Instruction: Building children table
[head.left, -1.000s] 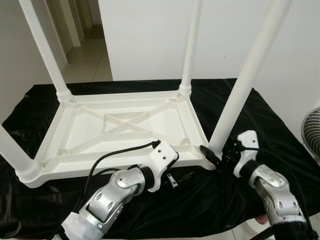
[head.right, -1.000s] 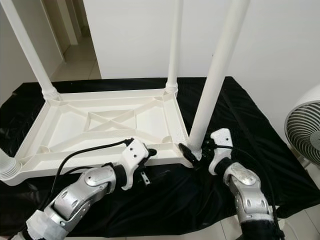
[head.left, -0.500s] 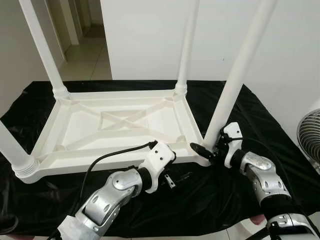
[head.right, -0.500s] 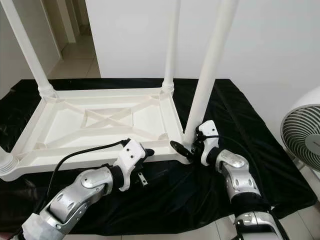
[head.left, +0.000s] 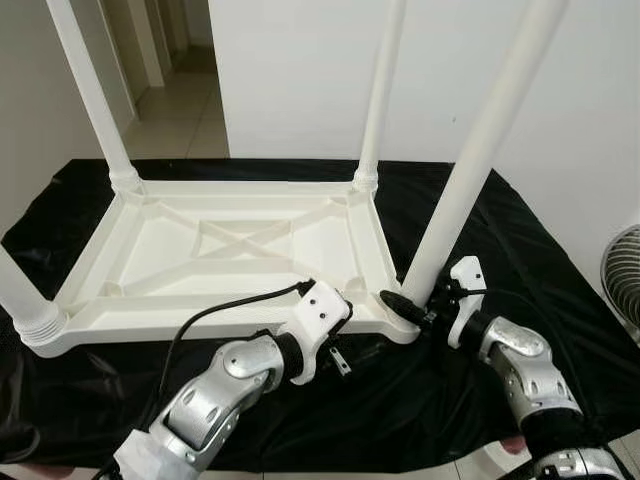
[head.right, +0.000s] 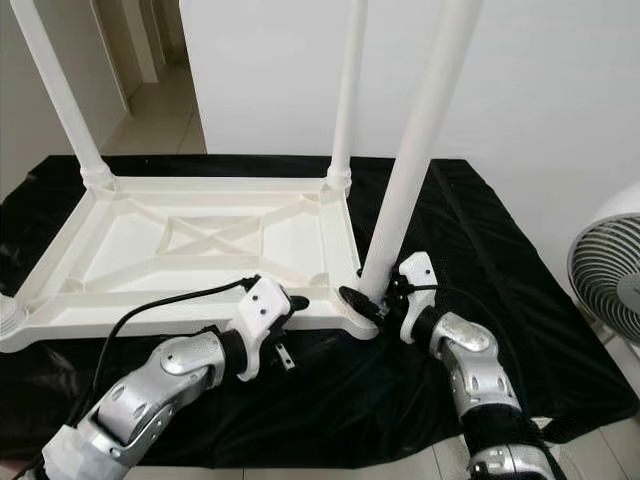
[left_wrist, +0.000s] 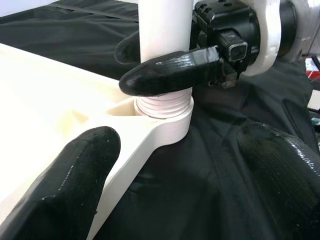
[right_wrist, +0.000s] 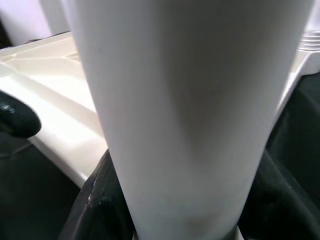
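The white plastic tabletop (head.left: 230, 255) is lying upside down on a black sheet (head.left: 560, 290), four legs pointing up. The right gripper (head.left: 412, 306) is clamping the base of the near-right leg (head.left: 470, 170) at about four o'clock of the tabletop, fingers closed around it just above the threaded collar (left_wrist: 165, 106). The left gripper (left_wrist: 185, 165) is hovering with fingers spread beside that corner, holding nothing. The leg looks light, rigid and slick; gripping low near the threads probably gives the best twisting purchase.
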